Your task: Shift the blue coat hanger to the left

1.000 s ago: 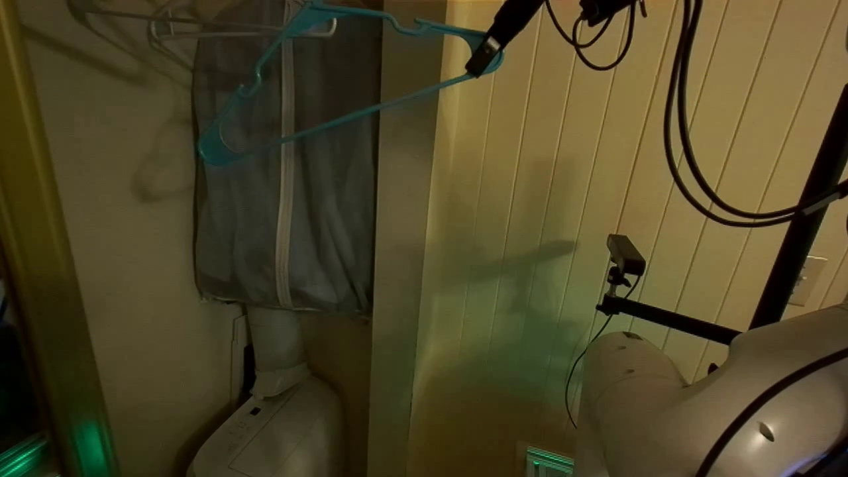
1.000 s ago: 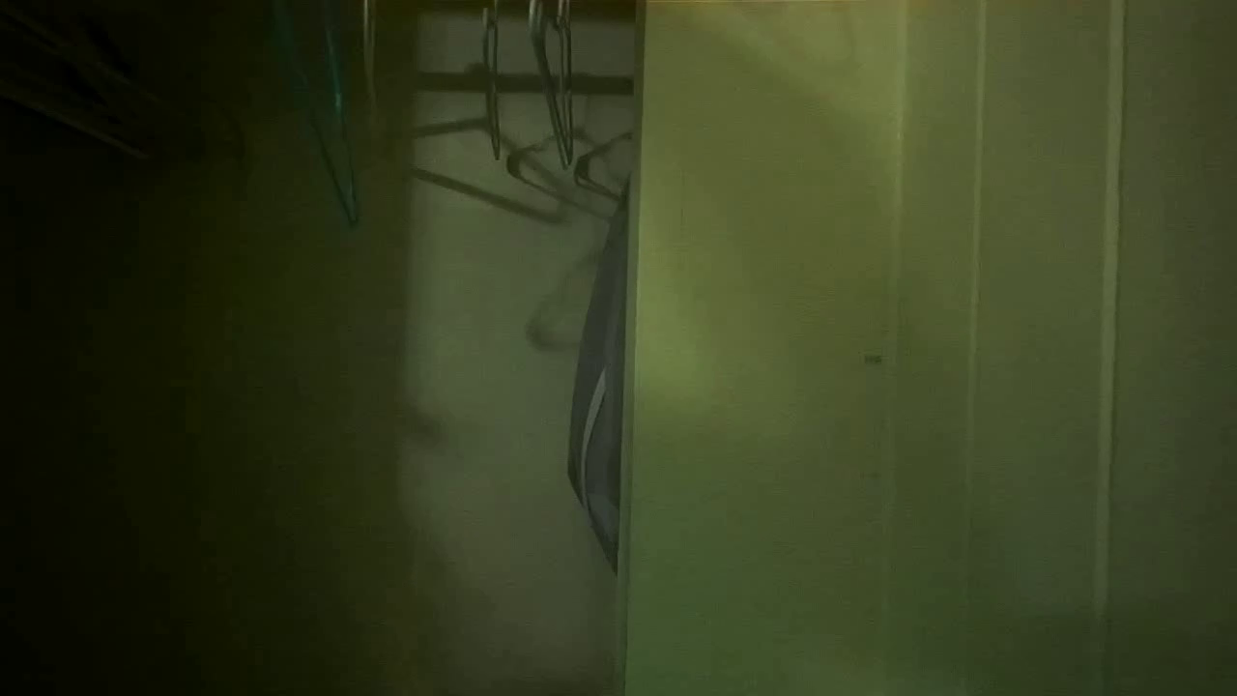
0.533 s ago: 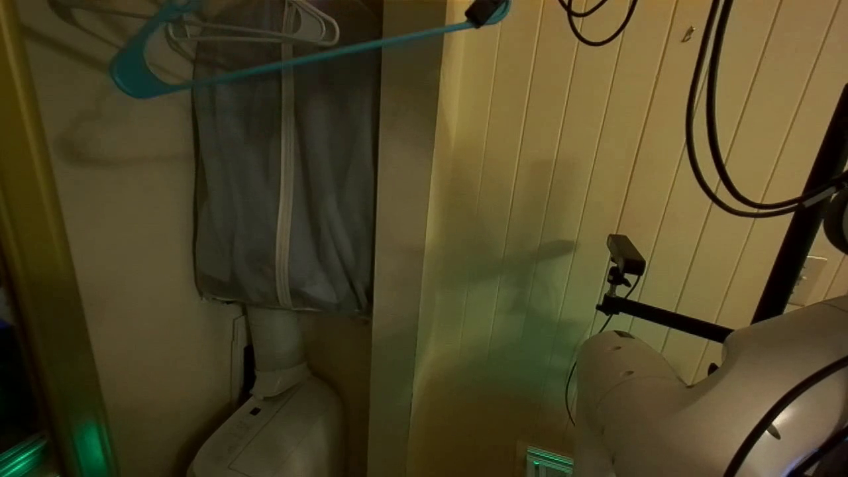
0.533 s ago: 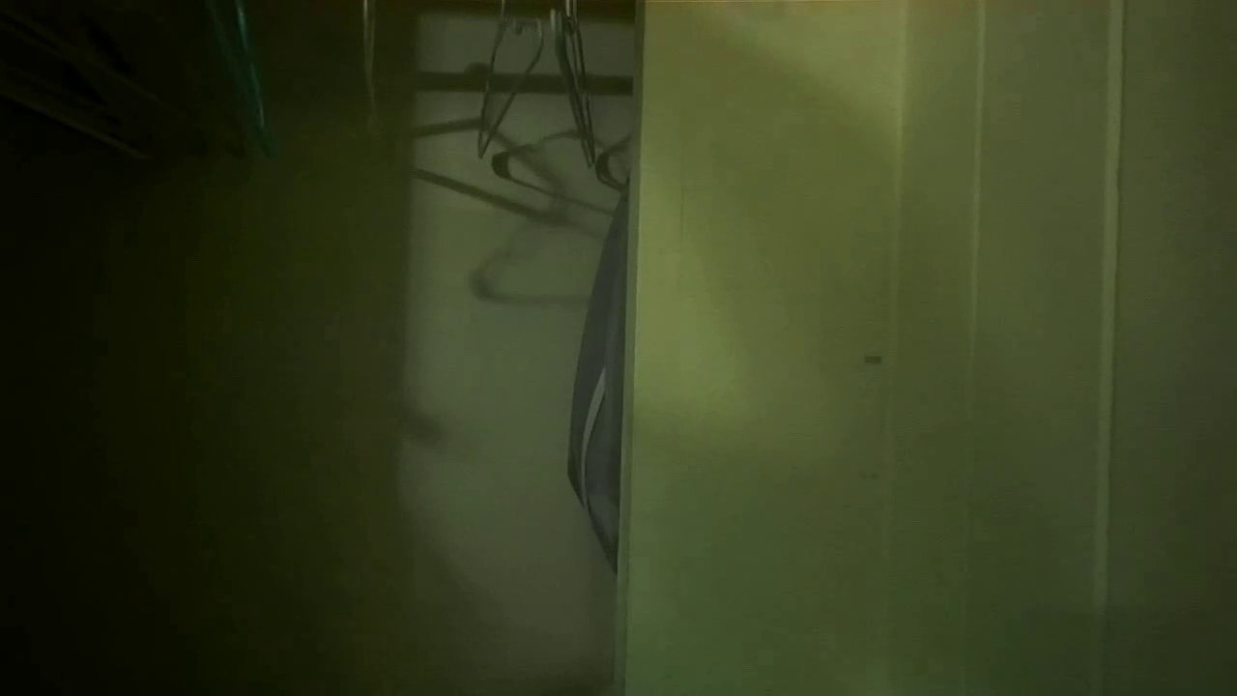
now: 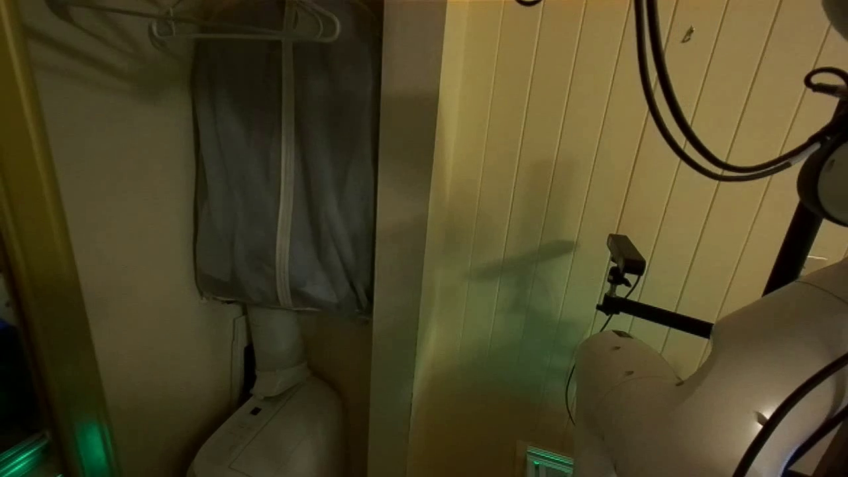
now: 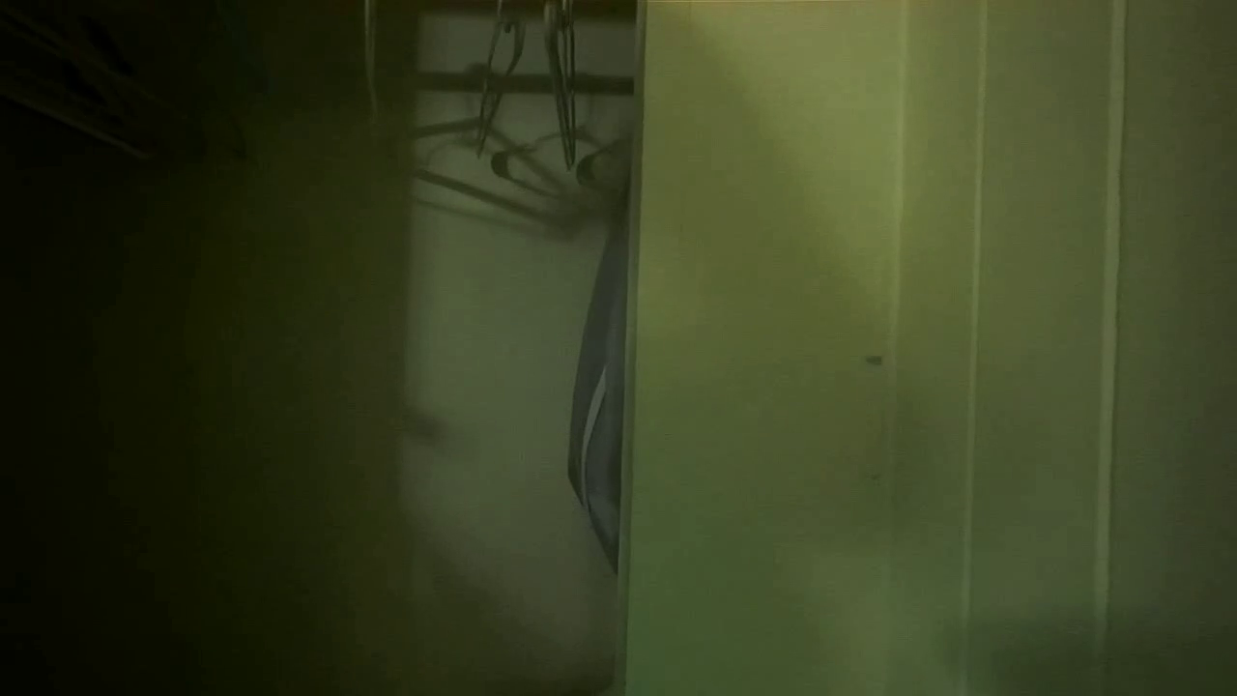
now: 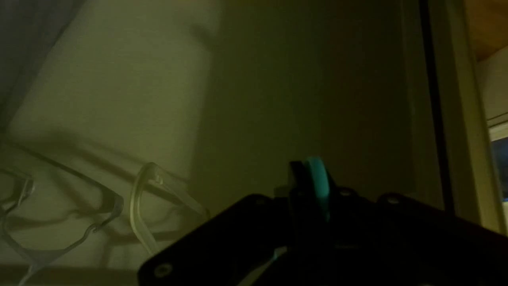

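The arm looks smooth and whitish from over here, all fat rounded curves, with a pale shine on its shell and a bluish glint low down. A few small dimples dot the surface, and one dark patch marks the rounded end. Higher up, a round joint wears a broad black band about its pale face. Two black cables hang side by side in a long loop, and another black cable crosses the lower shell. The tool is black and bulky, its humped knuckles set with dull round screws
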Robot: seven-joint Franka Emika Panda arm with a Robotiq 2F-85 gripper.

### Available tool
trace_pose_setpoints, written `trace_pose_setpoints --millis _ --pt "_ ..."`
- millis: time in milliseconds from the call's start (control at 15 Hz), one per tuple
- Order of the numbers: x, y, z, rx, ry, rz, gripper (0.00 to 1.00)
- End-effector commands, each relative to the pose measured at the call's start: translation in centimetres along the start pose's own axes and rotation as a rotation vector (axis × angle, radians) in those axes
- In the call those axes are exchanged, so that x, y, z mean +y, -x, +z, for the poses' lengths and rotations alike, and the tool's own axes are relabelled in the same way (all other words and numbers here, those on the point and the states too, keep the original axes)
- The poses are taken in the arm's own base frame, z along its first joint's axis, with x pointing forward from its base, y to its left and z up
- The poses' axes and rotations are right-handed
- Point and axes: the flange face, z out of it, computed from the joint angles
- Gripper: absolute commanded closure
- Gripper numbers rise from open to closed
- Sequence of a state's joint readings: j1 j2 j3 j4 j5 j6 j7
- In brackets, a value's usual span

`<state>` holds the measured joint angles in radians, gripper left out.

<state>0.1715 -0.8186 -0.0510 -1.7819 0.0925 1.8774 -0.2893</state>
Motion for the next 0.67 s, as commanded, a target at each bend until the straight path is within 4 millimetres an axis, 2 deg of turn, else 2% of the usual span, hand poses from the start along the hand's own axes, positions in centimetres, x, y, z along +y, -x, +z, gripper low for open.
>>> trace_pose_setpoints --millis 0,67,133,267,533,600 --pt "0.7 -2.4 5.0 -0.056 0.033 0.137 0.98" --pt "0.1 -1.3 3.3 -0.041 0.014 0.071 0.93" --pt "0.3 -1.7 4.8 -0.061 0.019 0.096 0.93" --pt "0.7 -2.0 6.3 -0.079 0.021 0.115 0.93" --pt "0.8 -2.2 5.6 -0.066 0.026 0.12 0.93" --pt "0.8 -2.2 5.6 -0.065 0.027 0.12 0.98"
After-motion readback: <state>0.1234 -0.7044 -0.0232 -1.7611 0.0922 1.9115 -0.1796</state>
